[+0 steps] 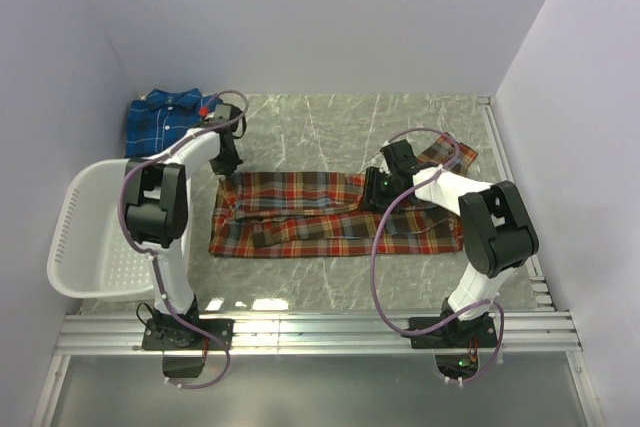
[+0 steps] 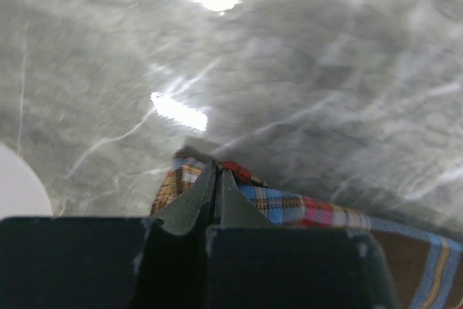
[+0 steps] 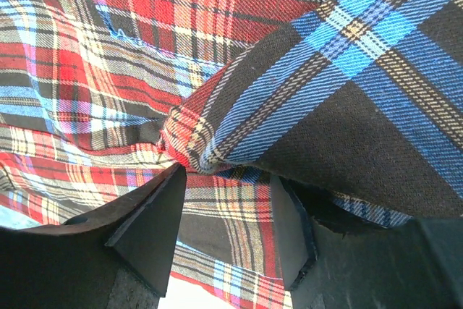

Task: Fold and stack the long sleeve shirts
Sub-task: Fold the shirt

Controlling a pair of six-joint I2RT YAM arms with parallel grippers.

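Note:
The red-orange plaid long sleeve shirt [image 1: 330, 212] lies spread across the middle of the table. My left gripper [image 1: 228, 162] is at its far left corner. In the left wrist view that gripper [image 2: 216, 171] is shut, with the shirt's corner [image 2: 311, 211] pinched at the fingertips. My right gripper [image 1: 378, 187] is over the right part of the shirt. In the right wrist view its jaws [image 3: 228, 179] stand open around flat plaid cloth [image 3: 239, 229], and a raised fold [image 3: 304, 99] sits just beyond the tips. The blue plaid shirt [image 1: 160, 119] lies folded at the back left.
A white slotted basket [image 1: 90, 237] stands at the left edge beside the left arm. Grey walls close in the table at the back and on both sides. A metal rail [image 1: 320, 332] runs along the near edge.

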